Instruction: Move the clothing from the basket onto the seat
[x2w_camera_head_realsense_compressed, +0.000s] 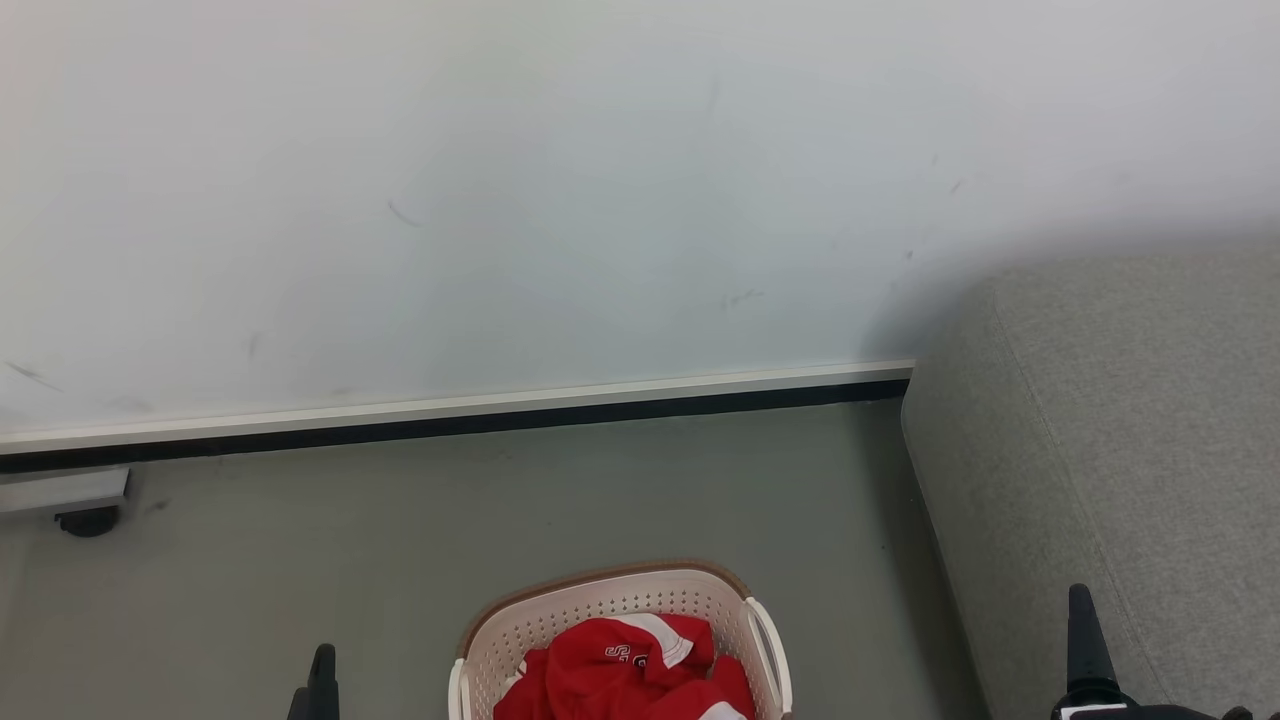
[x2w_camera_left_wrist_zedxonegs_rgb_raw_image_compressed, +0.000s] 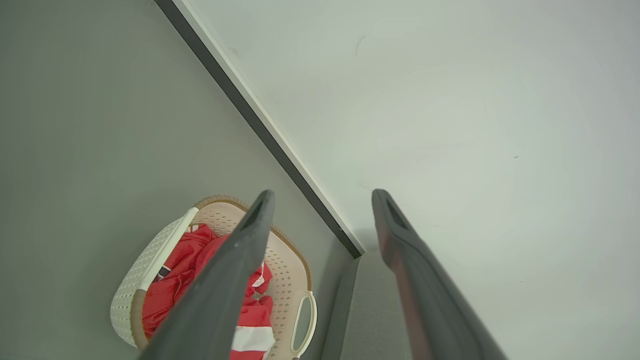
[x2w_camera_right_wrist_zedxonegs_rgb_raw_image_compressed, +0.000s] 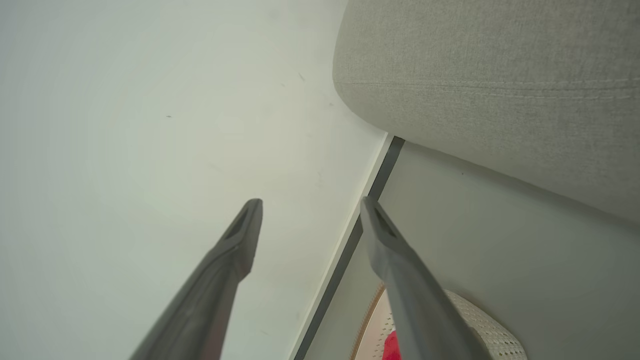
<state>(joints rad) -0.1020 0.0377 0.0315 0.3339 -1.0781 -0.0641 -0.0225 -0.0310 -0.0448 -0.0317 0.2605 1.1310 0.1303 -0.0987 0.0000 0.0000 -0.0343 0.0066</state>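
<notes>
Pale wall (x2w_camera_head_realsense_compressed: 600, 200), grey floor (x2w_camera_head_realsense_compressed: 500, 500), bright red soft fabric clothing (x2w_camera_head_realsense_compressed: 620, 670) heaped in the cream-white holey plastic basket (x2w_camera_head_realsense_compressed: 560, 622) left of the big grey woven seat (x2w_camera_head_realsense_compressed: 1120, 450), probably light and floppy so I'd pinch a top fold; left gripper (x2w_camera_left_wrist_zedxonegs_rgb_raw_image_compressed: 324, 195) and right gripper (x2w_camera_right_wrist_zedxonegs_rgb_raw_image_compressed: 311, 202) gape wide, empty.

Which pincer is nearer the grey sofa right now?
Right. The right pincer hangs just beside the sofa; the left pincer is beyond the basket, farther off.
</notes>
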